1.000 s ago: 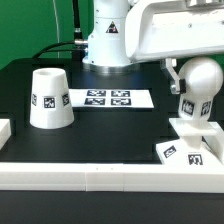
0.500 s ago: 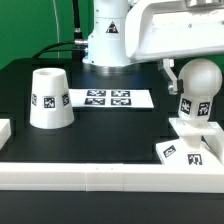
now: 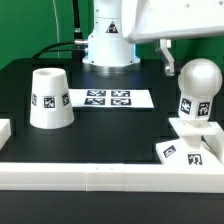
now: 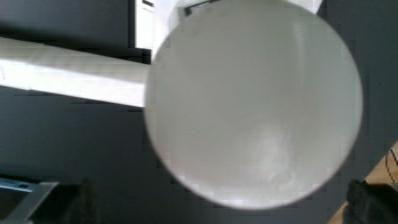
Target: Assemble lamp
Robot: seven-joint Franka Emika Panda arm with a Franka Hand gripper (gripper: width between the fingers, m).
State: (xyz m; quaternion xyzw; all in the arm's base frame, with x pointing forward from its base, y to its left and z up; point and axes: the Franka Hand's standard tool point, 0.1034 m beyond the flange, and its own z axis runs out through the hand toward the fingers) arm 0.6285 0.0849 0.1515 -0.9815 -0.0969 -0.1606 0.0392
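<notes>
On the base (image 3: 207, 131), the bulb (image 3: 198, 90) stood alone as our claw (image 4: 205, 195) lifted off, fingers spread, so we thought the shade (image 3: 48, 98) came next.

No words, brand names or numerals legible anywhere. Only markings: a warning triangle on the robot's base and black-and-white square tags, coded patterns, not readable as text.

- Three tags on side of shade (image 3: 50, 100), facing the exterior camera.
- Two on lower part of bulb (image 3: 198, 88), under the round head.
- Two on base (image 3: 183, 148), near edge, one set askew.
- Several close together on marker board (image 3: 107, 98), lying flat on dark surface (image 3: 110, 130).

Wrist view: plain white head of bulb only, no tag legible.
</notes>
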